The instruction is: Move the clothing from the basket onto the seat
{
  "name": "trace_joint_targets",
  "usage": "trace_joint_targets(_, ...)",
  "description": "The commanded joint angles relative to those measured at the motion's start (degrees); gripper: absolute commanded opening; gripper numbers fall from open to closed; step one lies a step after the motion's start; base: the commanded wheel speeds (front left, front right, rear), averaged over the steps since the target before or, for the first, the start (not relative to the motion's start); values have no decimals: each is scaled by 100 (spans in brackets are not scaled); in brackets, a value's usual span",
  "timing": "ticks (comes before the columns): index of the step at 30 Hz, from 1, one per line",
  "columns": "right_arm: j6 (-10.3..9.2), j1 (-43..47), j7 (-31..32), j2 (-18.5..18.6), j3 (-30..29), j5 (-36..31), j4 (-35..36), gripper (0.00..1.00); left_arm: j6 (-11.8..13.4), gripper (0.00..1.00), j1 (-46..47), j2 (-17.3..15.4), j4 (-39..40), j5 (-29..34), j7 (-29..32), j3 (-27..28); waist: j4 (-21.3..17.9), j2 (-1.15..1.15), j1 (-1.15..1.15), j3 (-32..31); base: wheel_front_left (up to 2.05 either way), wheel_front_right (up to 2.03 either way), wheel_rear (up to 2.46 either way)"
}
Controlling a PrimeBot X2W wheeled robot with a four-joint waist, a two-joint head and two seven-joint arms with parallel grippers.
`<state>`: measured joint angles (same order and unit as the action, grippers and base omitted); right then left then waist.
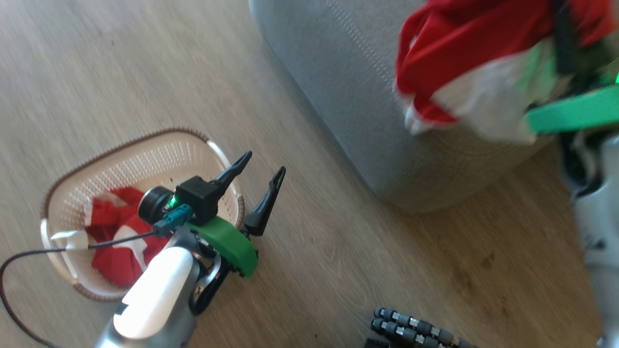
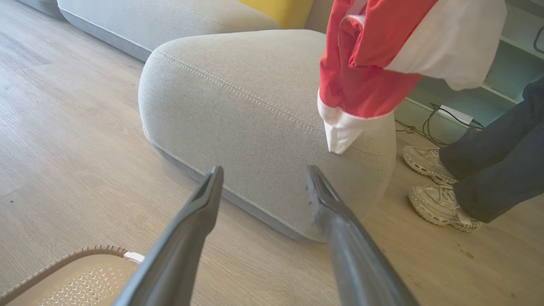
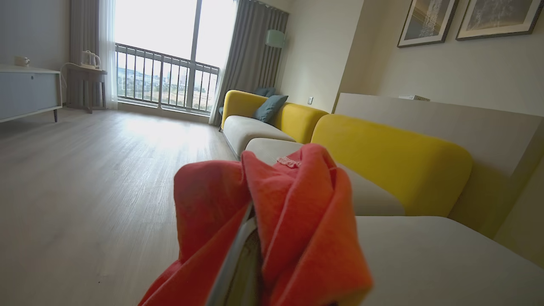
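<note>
The wooden floor (image 1: pixel 96 72) takes most of the head view. The grey seat (image 1: pixel 329 96) lies in the upper middle of this frame and runs to the right, with pale stitching along its rounded edge. In the upper right corner a red garment (image 1: pixel 464 43) with white patches hangs in the air over the seat; I cannot tell whether its white cuff touches the seat. The basket (image 1: pixel 159 154) stands on the floor at the lower left, well apart from the seat, and more red clothing (image 1: pixel 116 232) lies inside it. The right claw (image 3: pixel 250 212) is closed on the red garment, whose fabric is folded around its fingers at the bottom centre of the right wrist view. The left claw (image 1: pixel 265 162) hovers at the basket's right rim, jaws wide apart, nothing between them. At the right edge of the left wrist view a person stands in pale shoes (image 2: pixel 437 204).
</note>
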<state>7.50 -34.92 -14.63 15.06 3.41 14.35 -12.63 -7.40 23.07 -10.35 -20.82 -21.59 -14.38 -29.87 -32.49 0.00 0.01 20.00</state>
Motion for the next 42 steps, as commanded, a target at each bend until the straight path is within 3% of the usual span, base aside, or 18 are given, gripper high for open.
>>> trace_joint_targets(1, -1, -347, -37, 233, -38, -89, 123, 0, -9, 100, 288, -105, 227, 50, -62, 112, 136, 0, -1, 335, 0, 0, 0)
trace_joint_targets(16, -1, -2505, 114, 1520, -732, -531, -1351, 0, -9, 100, 696, -396, 283, 55, -62, -229, 743, 0, -1, 1285, 0, 0, 0)
trace_joint_targets(25, -1, -3683, 526, 2151, -1885, -1020, -2352, 0, -9, 100, 807, -568, 347, 85, -62, -371, 1191, 0, -1, 1802, 0, 0, 0)
trace_joint_targets(31, -1, -3960, 668, 2175, -2828, -1334, -2948, 0, -9, 100, 805, -700, 422, 84, -62, -373, 1516, 0, -1, 2130, 0, 0, 0)
trace_joint_targets(37, -1, -3602, 502, 1690, -3471, -1551, -3553, 0, -9, 100, 752, -807, 490, 116, -62, -244, 1677, 0, -1, 2412, 0, 0, 0)
trace_joint_targets(42, -1, -3186, 322, 1391, -3639, -1614, -4118, 0, -9, 100, 696, -815, 528, 156, -62, -189, 1707, 0, -1, 2468, 0, 0, 0)
